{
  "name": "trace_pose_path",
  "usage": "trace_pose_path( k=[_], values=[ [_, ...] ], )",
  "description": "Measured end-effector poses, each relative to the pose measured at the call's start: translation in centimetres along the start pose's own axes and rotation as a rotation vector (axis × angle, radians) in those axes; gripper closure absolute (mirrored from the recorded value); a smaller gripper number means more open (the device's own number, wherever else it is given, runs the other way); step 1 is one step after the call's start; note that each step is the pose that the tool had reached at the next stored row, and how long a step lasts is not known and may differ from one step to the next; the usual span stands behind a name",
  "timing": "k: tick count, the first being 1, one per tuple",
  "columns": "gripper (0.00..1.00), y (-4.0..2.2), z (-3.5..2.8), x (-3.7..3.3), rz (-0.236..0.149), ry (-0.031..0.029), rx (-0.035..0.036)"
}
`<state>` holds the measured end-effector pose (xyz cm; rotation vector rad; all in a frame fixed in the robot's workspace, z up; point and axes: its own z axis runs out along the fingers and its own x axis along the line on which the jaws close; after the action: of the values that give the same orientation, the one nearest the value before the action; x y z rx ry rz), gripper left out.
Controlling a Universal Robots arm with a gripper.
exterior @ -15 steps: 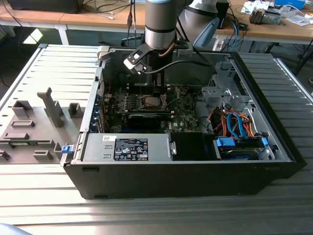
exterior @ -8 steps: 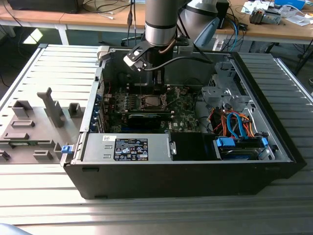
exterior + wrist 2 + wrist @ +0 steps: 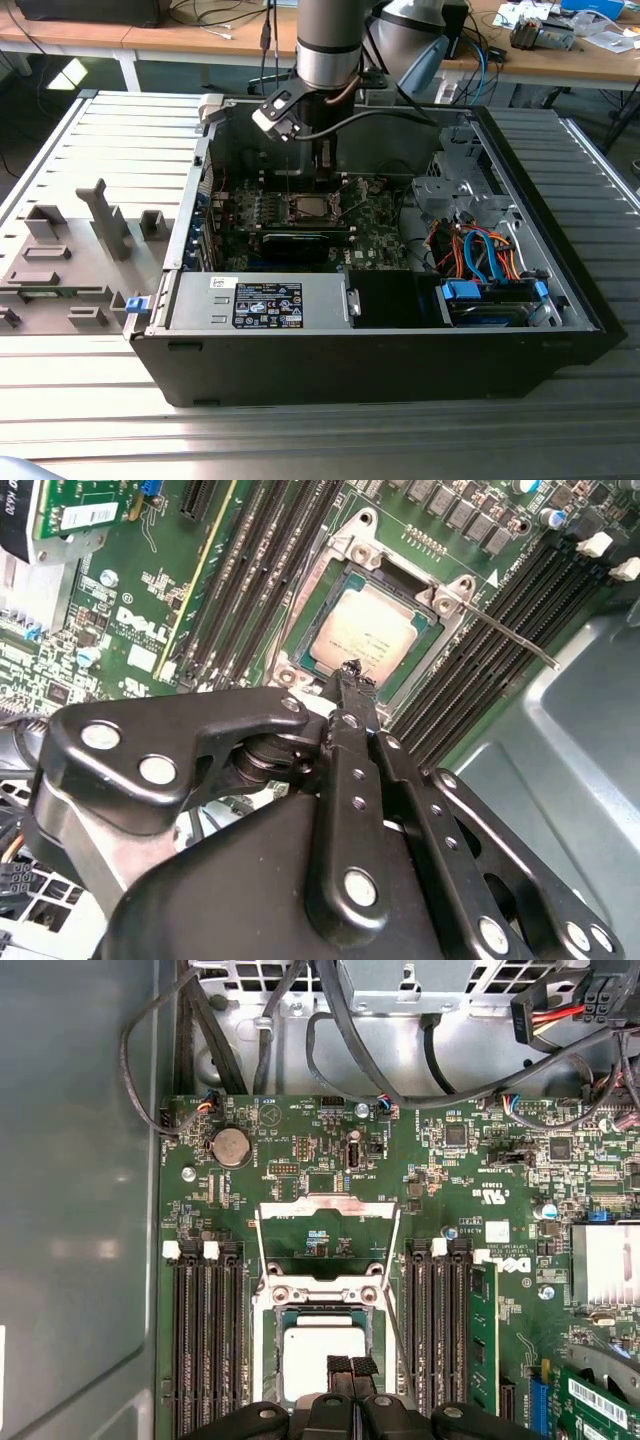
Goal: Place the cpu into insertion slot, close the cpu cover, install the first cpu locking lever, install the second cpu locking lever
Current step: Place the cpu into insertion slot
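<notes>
Inside the computer case (image 3: 400, 370) on the tabletop (image 3: 300, 440), the pincer (image 3: 352, 1364), closed up and empty, sat over the cpu (image 3: 318, 1352), cpu cover (image 3: 325, 1203) flipped open beyond it.

A black rectangular label (image 3: 268, 303), its white print too fine to read, lies on the grey metal power supply box (image 3: 200, 300), nearer the exterior view's camera than the silvery square cpu (image 3: 308, 208). In the second wrist view, white maker's lettering (image 3: 140, 620) marks the green motherboard (image 3: 170, 540) near that cpu.
</notes>
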<state>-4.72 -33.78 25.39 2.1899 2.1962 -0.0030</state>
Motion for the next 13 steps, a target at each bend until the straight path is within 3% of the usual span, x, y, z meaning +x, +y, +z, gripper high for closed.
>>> trace_pose_path(
  k=[13],
  values=[
    [0.89,0.05,-2.0,-0.06,0.0,0.0001,0.0]
  ],
)
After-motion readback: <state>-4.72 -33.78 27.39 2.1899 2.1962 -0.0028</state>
